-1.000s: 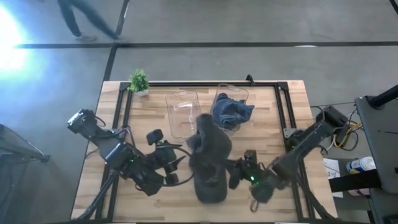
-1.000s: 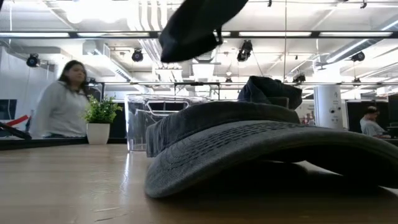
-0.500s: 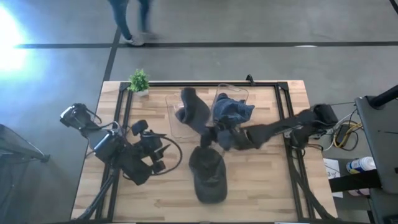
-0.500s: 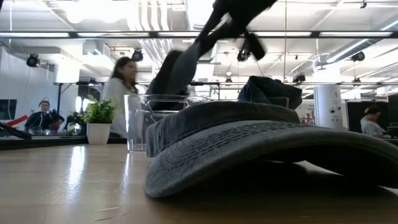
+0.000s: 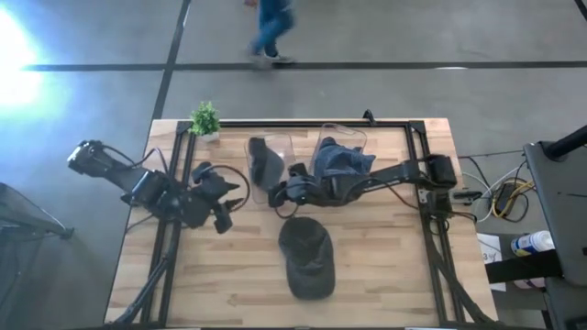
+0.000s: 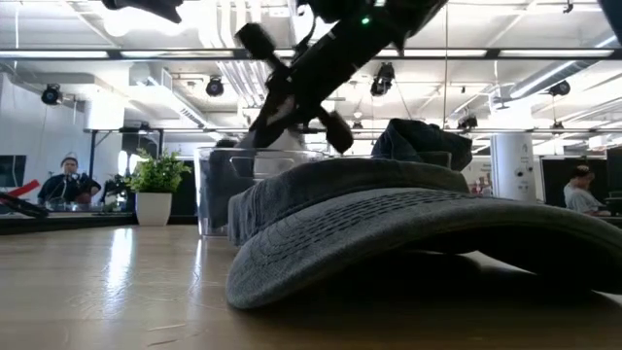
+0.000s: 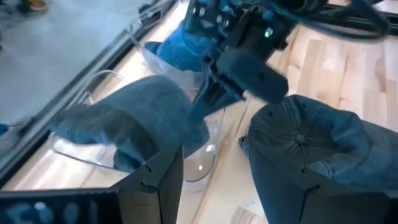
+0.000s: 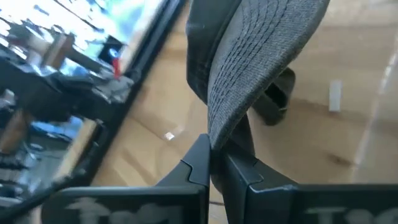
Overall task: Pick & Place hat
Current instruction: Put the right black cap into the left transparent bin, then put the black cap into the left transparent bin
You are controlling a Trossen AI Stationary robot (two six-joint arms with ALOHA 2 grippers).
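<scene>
A dark grey hat [image 5: 264,163] sits in my right gripper [image 5: 281,190], inside the left clear bin [image 5: 275,145]. In the left wrist view this hat [image 7: 134,121] fills the bin. A second grey hat [image 5: 307,258] lies brim-down on the near middle of the table. A blue hat [image 5: 341,163] rests in the right clear bin [image 5: 345,134]. My left gripper [image 5: 222,198] is open and hovers left of the bins, touching nothing. My right gripper is shut on the hat's brim edge [image 8: 219,138], pinched between the two fingers [image 8: 198,163]. The fingers come from the table's right side, slanting downward. The crown hangs into the left bin; whether it touches the bin floor does not show.
A small potted plant [image 5: 204,119] stands at the far left corner. A black frame rail [image 5: 303,123] runs round the table's far and side edges. The near left and near right of the tabletop are bare wood. A person walks on the floor beyond the table.
My right gripper has carried the dark hat from above the near-middle hat toward the far edge and left, then down into the left bin, staying shut on it. My left arm has drawn back toward the table's left edge. The second hat has kept its place.
</scene>
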